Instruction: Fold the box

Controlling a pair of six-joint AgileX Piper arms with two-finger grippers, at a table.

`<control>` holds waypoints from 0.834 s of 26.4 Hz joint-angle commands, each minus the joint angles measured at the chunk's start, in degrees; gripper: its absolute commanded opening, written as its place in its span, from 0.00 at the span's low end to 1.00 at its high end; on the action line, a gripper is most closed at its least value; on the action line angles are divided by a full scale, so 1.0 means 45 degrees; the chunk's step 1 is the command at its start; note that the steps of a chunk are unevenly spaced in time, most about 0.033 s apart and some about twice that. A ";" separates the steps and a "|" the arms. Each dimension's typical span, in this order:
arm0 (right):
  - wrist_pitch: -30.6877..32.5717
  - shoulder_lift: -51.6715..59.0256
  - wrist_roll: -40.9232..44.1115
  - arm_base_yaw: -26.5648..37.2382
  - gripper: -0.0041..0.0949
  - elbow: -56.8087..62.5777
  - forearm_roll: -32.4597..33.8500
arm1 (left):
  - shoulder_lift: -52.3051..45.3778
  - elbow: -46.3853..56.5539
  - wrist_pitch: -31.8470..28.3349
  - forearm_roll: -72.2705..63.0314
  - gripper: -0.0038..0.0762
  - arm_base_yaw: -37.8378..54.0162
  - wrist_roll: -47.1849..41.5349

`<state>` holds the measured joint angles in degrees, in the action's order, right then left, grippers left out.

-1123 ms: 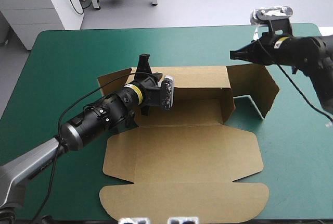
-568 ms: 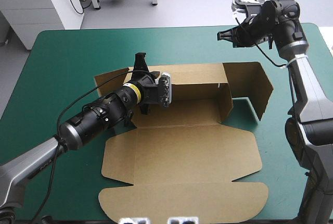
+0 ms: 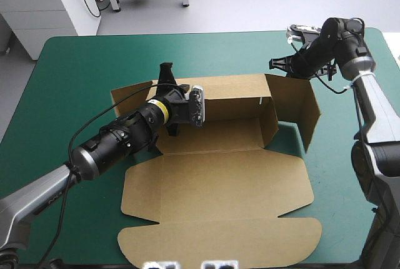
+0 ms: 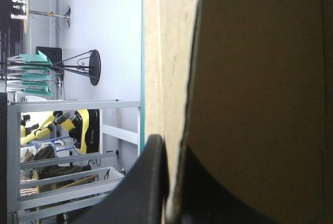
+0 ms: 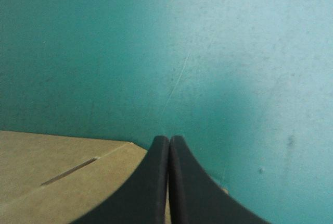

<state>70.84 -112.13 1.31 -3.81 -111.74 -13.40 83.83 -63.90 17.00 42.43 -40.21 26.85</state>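
The brown box (image 3: 219,181) is lying mid-frame on the counter (image 3: 81,69), long axis left-right. The left gripper (image 3: 167,69) is pinching its rear wall (image 3: 231,87); the right gripper (image 3: 279,64), pressed together, is hovering just beyond its right flap (image 3: 290,94).

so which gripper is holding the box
The left gripper, clamped on a raised wall of the box. The right gripper is shut on nothing.

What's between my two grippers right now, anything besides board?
Only the raised far wall of the box: the high view shows it running from the left gripper, shut on it, to near the right gripper.
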 commanded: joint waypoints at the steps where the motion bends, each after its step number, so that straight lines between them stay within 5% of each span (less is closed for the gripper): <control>1: 0.0205 0.1453 -0.0418 0.0070 0.03 0.0001 -0.0468 | -0.0396 -0.0216 0.0387 0.0344 0.04 0.0050 -0.0907; 17: 0.0118 0.3450 -0.2462 0.0070 0.02 0.3513 -0.1925 | -0.0396 -0.0338 0.1098 0.1268 0.04 0.0050 -0.2351; 22: -0.2416 0.5323 -0.4898 0.0070 0.02 0.5833 -0.2725 | -0.0396 -0.0338 0.1129 0.1268 0.04 0.0050 -0.2369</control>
<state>66.57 -94.51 -14.85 -3.81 -88.81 -22.02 83.83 -64.01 20.19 48.43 -40.21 17.55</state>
